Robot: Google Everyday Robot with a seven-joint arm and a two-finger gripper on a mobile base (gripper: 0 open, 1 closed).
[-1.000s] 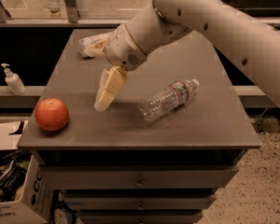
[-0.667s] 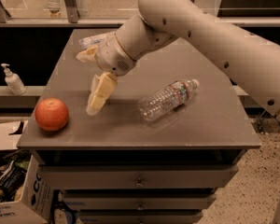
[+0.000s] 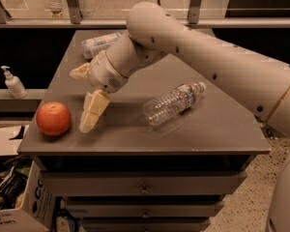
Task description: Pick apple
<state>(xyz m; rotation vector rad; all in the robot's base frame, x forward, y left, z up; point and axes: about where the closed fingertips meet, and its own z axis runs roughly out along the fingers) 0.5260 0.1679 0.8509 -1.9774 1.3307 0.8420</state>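
The apple is round and orange-red and sits near the front left corner of the grey table. My gripper hangs just right of the apple, close above the table top, and is open. One cream finger points down toward the table beside the apple. The other finger sticks out to the left, further back. Nothing is held between them. The arm reaches in from the right.
A clear plastic bottle lies on its side in the middle of the table. A second bottle lies at the back left. A pump dispenser stands on a ledge to the left. Cardboard boxes sit on the floor at the lower left.
The gripper has moved left and toward the front, closer to the apple. The apple and the bottles have not moved.
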